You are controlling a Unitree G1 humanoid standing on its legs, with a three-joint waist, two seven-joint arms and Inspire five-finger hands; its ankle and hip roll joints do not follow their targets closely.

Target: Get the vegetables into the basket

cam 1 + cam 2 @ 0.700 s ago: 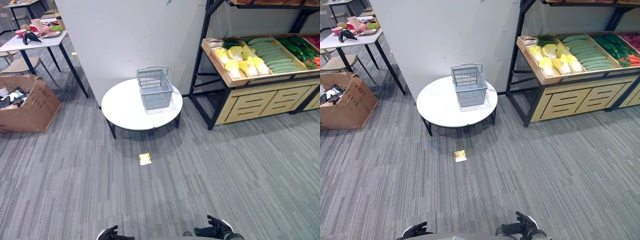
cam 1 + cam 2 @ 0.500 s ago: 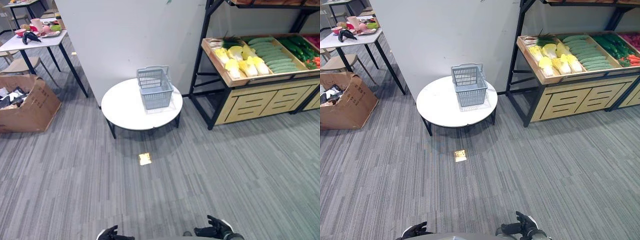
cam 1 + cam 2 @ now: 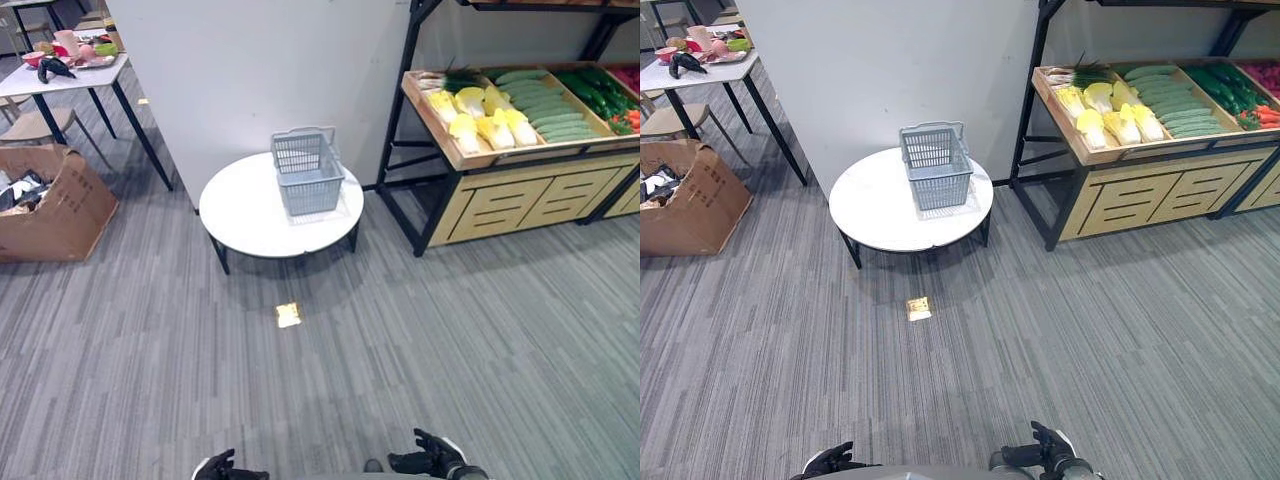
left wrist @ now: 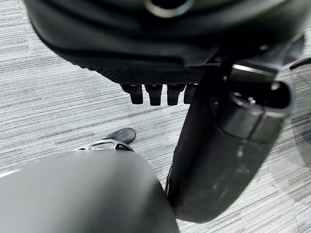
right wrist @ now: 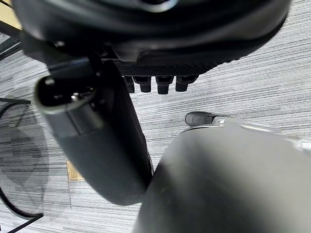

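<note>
A grey plastic basket (image 3: 308,172) stands empty on the far side of a low round white table (image 3: 250,215). To the right, a wooden crate on a black rack holds the vegetables: yellow-white cabbages (image 3: 480,118), pale green cucumbers (image 3: 545,105), green onions (image 3: 452,80) and darker greens further right. Both hands hang low by my body, far from the table and the rack. My left hand (image 3: 225,468) and right hand (image 3: 432,461) have relaxed fingers and hold nothing. In the wrist views the left hand's fingers (image 4: 153,93) and the right hand's fingers (image 5: 156,83) point down at grey carpet.
A white partition wall (image 3: 260,70) rises behind the round table. A cardboard box (image 3: 50,205) sits on the floor at left, below a white table (image 3: 70,78) with dishes. A yellow marker (image 3: 288,315) lies on the carpet before the round table. Wooden drawers (image 3: 520,200) fill the rack's base.
The whole picture has shifted slightly, so the camera moved. The basket, the vegetables and both hands keep their places.
</note>
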